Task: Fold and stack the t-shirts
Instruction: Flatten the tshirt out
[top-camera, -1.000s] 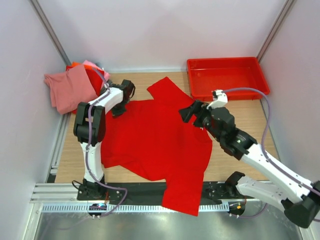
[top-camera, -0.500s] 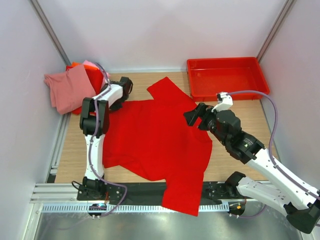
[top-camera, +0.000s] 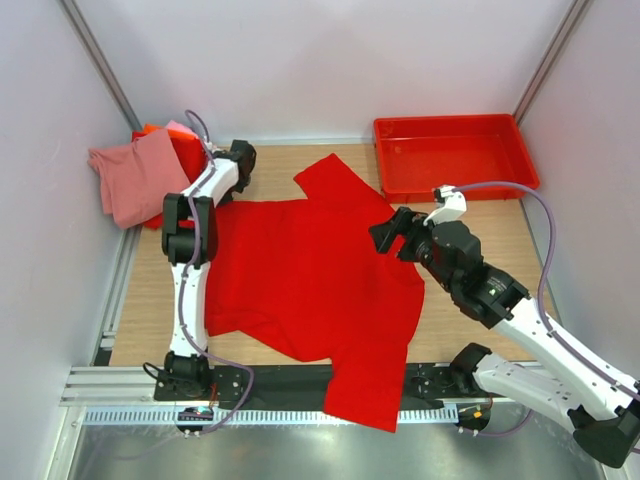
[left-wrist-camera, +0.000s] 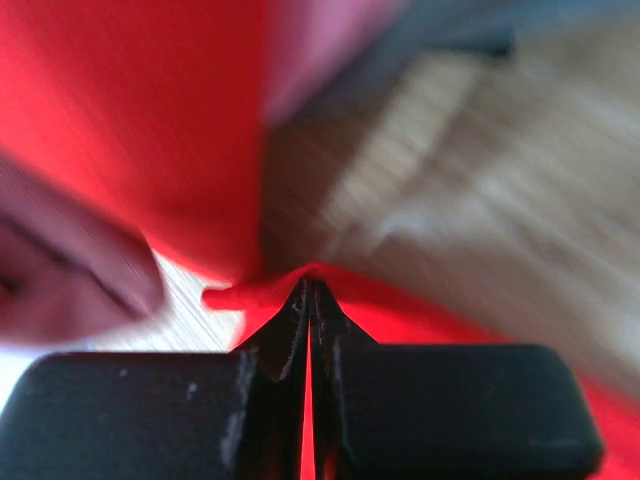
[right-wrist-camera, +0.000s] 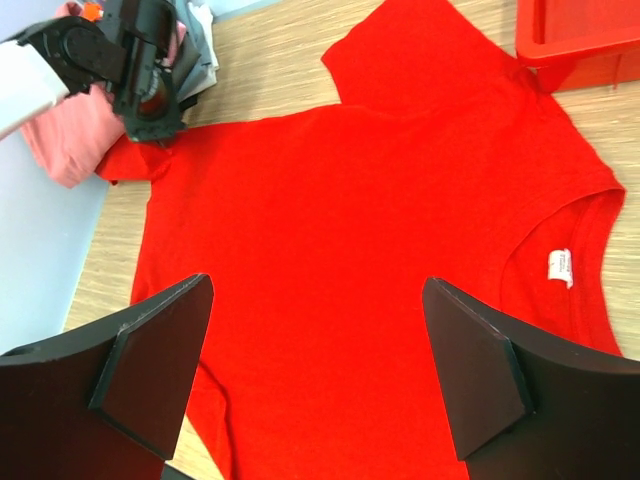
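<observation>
left gripper has moved farther back, clamped on a corner of the plain bright red cloth t-shirt; right gripper hangs spread apart. so thin a pinch may slip under tension.

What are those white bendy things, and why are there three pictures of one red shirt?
Those are two robot arms. Each one ends in a gripper with two fingers. One picture looks down from a camera above the table. The other two come from little cameras on each wrist, so you see the fingers up close.

A red t-shirt lies spread out on the wooden table. The left gripper is shut and pinches a far corner of the shirt. The right gripper is open above the shirt and holds nothing. A pile of other shirts, pink on top, sits at the far left. A red tray sits at the far right.
</observation>
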